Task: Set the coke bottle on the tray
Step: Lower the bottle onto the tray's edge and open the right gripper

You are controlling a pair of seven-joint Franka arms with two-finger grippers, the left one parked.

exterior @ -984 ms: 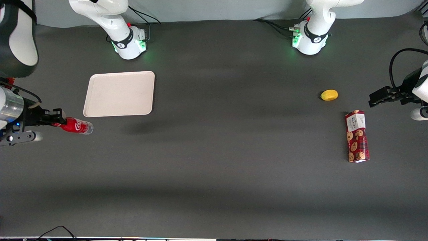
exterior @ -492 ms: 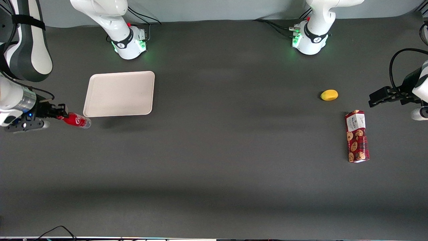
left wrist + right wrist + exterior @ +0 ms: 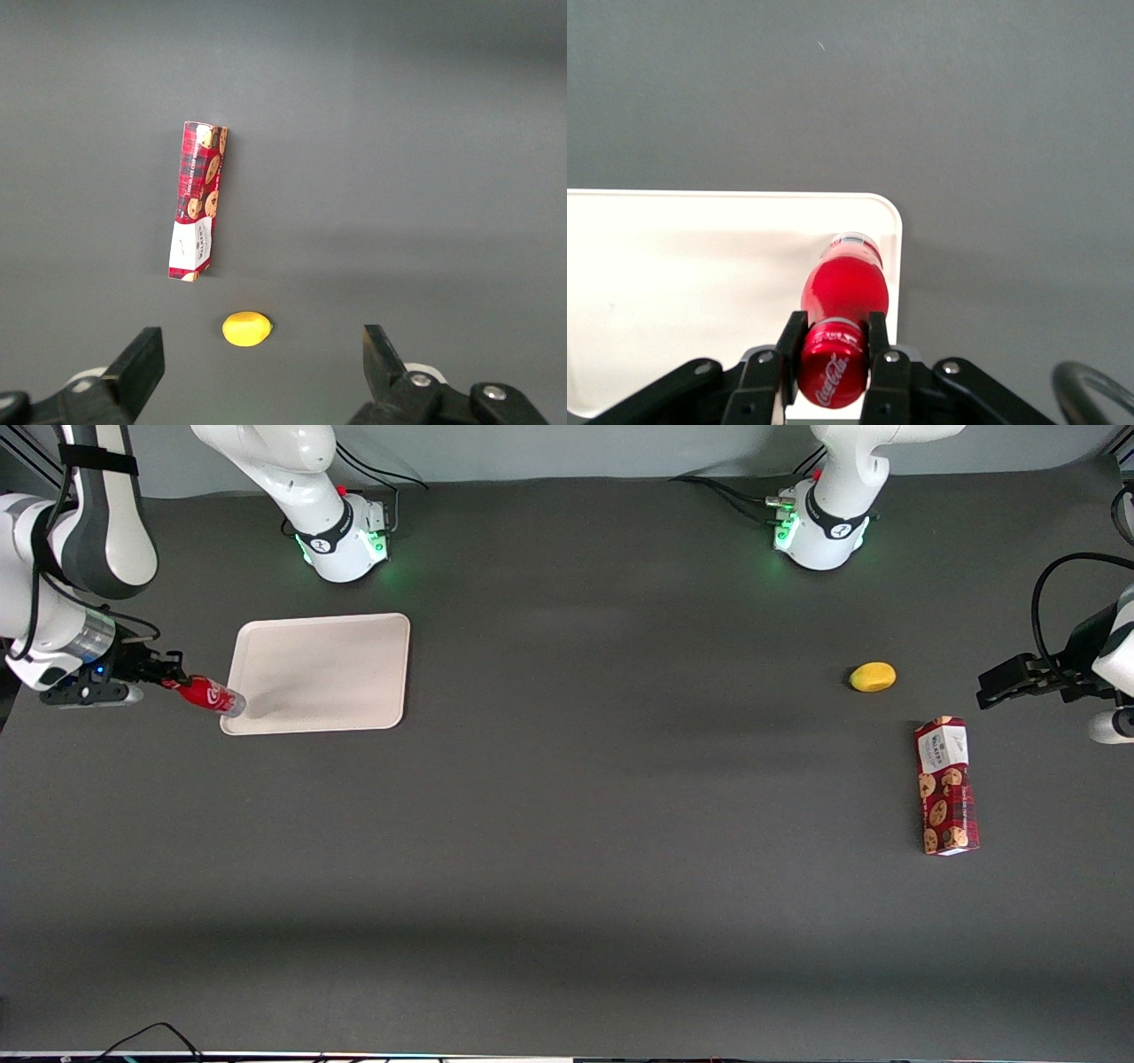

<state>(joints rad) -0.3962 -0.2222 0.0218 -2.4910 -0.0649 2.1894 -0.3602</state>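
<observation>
Over the dark table [image 3: 567, 824], the pincer [image 3: 833, 341] grips the "Coca-Cola" coke bottle [image 3: 837, 336].

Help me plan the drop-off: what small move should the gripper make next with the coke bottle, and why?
Probably carry it a little farther in over the tray before lowering. The gripper is shut on the coke bottle, at the tray's edge nearest the working arm's end, and the bottle's base only just overlaps the tray's corner, so releasing now risks landing on the rim.

White right arm [image 3: 292, 478], black bands, green base lights; black tool [image 3: 168, 673].
</observation>
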